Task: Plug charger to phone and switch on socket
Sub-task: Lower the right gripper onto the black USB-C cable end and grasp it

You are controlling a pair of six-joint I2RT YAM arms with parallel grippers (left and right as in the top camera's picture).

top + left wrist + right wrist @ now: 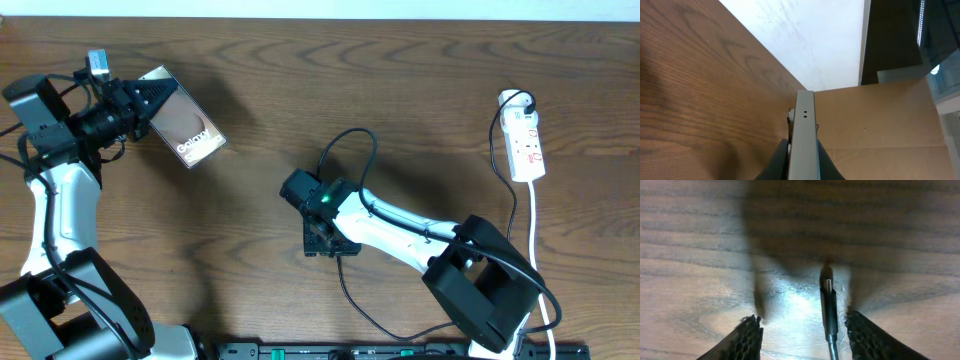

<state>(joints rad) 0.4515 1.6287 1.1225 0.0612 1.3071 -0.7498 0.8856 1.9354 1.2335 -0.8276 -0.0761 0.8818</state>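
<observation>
The phone (pixel 185 125) is near the far left corner of the table (pixel 300 70), the socket (pixel 526 145) lies along the right edge near the far corner, and the charger (pixel 828 307) tip rests mid-table.

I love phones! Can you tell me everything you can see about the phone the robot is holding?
The phone is a flat, light rectangle with a brownish screen, a dark oval shape and white "Galaxy" lettering. It is at the far left of the wooden table, turned at a slant, screen up. The left gripper is shut on one short end; nothing else touches it. The left wrist camera shows its thin greyish edge with two tiny holes. Judging by its shadow, it seems lifted off the wood.
</observation>
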